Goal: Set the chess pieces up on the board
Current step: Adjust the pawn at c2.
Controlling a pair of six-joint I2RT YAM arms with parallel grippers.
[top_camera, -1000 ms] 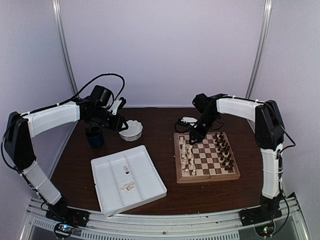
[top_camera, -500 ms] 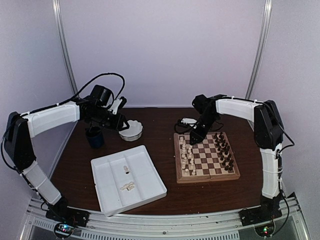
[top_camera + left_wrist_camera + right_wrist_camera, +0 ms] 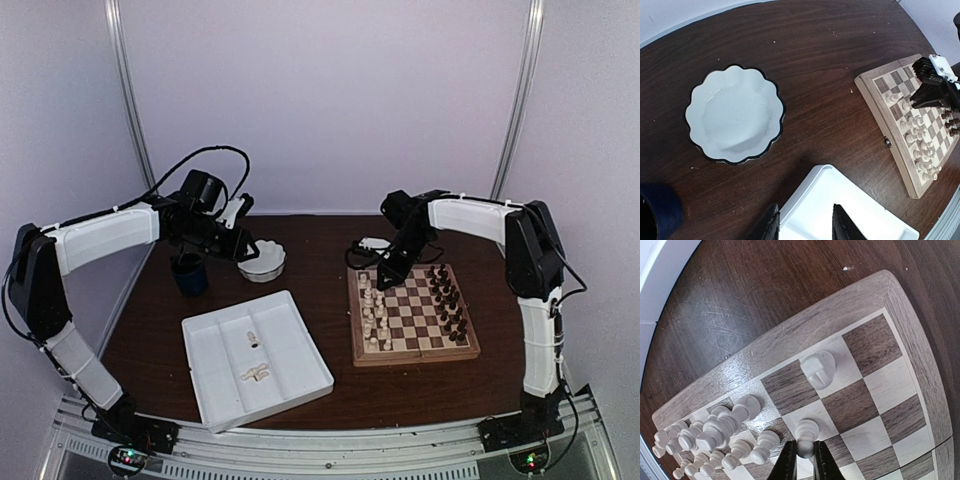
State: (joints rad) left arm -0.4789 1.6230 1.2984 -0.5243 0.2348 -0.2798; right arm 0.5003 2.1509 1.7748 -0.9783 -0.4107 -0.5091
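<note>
The board [image 3: 356, 335] lies at the right of the table. Cream chess pieces [image 3: 375, 310] stand along its left side and dark ones [image 3: 448, 300] along its right. My right gripper [image 3: 804, 452] is over the board's far left corner [image 3: 790, 342], shut on the head of a cream pawn [image 3: 806, 432] that stands on a light square. A cream rook [image 3: 818, 368] stands one square beyond. My left gripper [image 3: 802, 220] hangs open and empty above a corner of the white tray [image 3: 850, 200], near the bowl [image 3: 735, 120].
The white divided tray [image 3: 215, 400] at front centre holds a few cream pieces [image 3: 256, 373]. A scalloped white bowl [image 3: 265, 262] and a dark blue cup [image 3: 188, 275] stand at the back left. The right arm [image 3: 470, 215] reaches over the board's far edge.
My right gripper's fingers have closed onto the cream pawn, and that arm has shifted slightly left. The left arm has not moved.
</note>
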